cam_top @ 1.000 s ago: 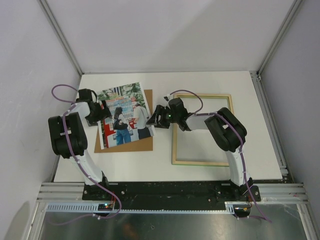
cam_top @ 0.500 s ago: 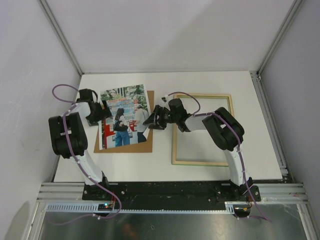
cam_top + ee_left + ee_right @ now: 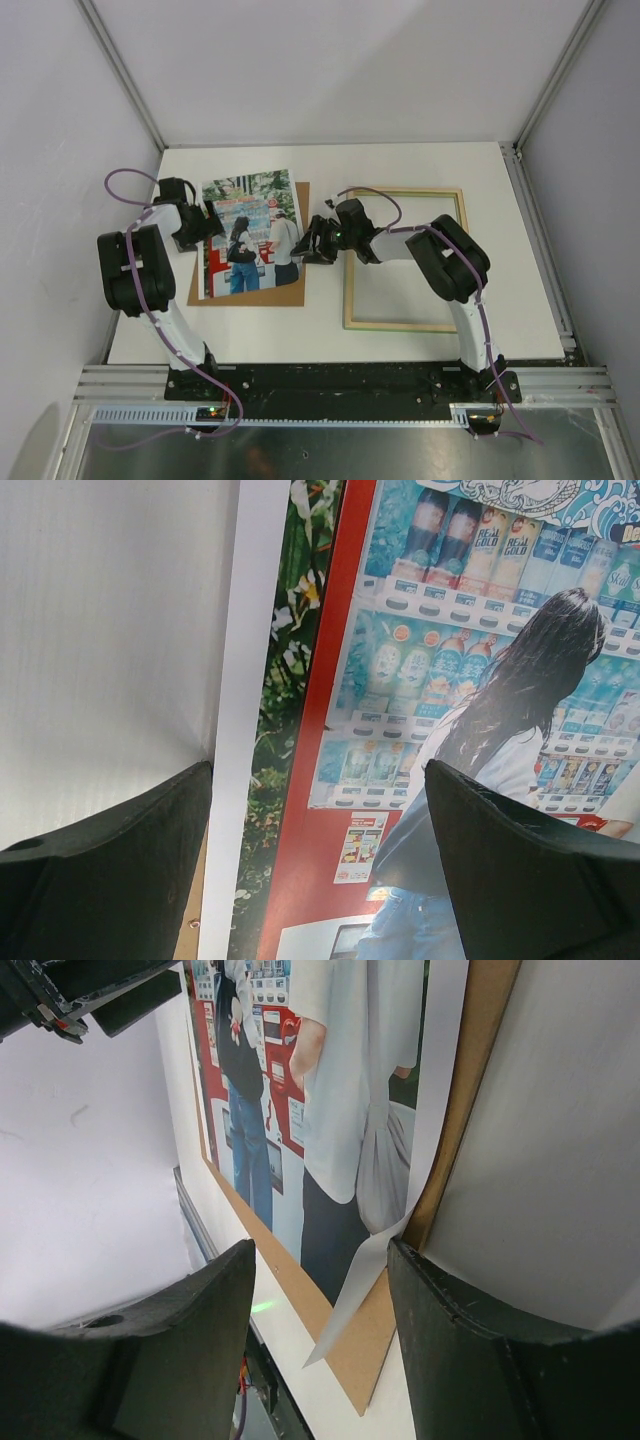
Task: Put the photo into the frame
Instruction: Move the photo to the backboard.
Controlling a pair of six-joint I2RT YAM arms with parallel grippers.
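From the top view, the rectangular colour photo (image 3: 248,235) of two people in front of blue-and-red vending machines lies on a plain brown cardboard backing board (image 3: 290,292) at the 9 o'clock side of the white desk (image 3: 420,165). The thin rectangular picture frame (image 3: 395,324), showing pale natural wood, lies flat at the photo's 3 o'clock, apart from it and with nothing inside. The left pincer (image 3: 205,225) sits at the photo's 9 o'clock edge and the right pincer (image 3: 308,240) at its 3 o'clock edge. The step in hand looks like straightening the print on the board. The move to the frame has not begun.

In the left wrist view, the left pincer (image 3: 315,870) is spread wide. One finger is over the white margin and bare desk, the other over the printed picture. It grips nothing, and I cannot tell whether its tips touch the paper.

In the right wrist view, the right pincer (image 3: 320,1360) has its jaws apart with the photo's near edge lying between them. That corner of the print (image 3: 370,1260) curls up, clear of the board (image 3: 470,1080), but the fingers have not pinched it.

The next move, as I judge it, calls for the right jaws to meet on the raised corner alone, without catching the board beneath. The sheet should then be carried towards 3 o'clock, kept flat, and squared to the frame's opening. Thin paper is likely to bend or slip if it is nipped too near the corner.
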